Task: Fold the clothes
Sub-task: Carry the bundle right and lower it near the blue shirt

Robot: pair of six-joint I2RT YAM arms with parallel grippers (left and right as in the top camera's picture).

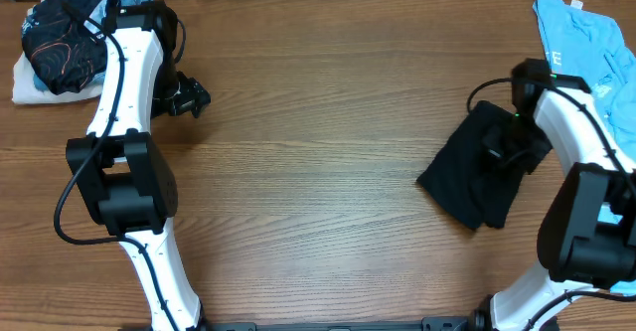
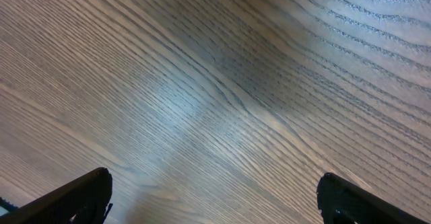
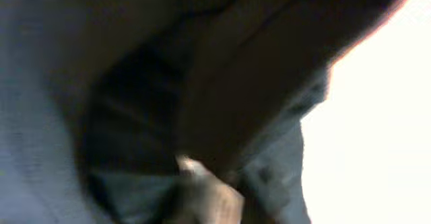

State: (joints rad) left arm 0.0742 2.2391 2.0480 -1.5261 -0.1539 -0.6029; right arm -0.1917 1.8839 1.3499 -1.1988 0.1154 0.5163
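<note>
A black T-shirt lies folded into a compact bundle on the wooden table at the right. My right gripper is down on its upper right part. In the right wrist view dark cloth fills the blurred frame and hides the fingers, so how the jaws stand does not show. A light blue printed T-shirt lies at the far right corner. My left gripper hovers over bare wood at the left, wide open and holding nothing.
A pile of clothes, dark cloth over blue and white pieces, sits at the far left corner behind the left arm. Bare wooden tabletop stretches between the two arms.
</note>
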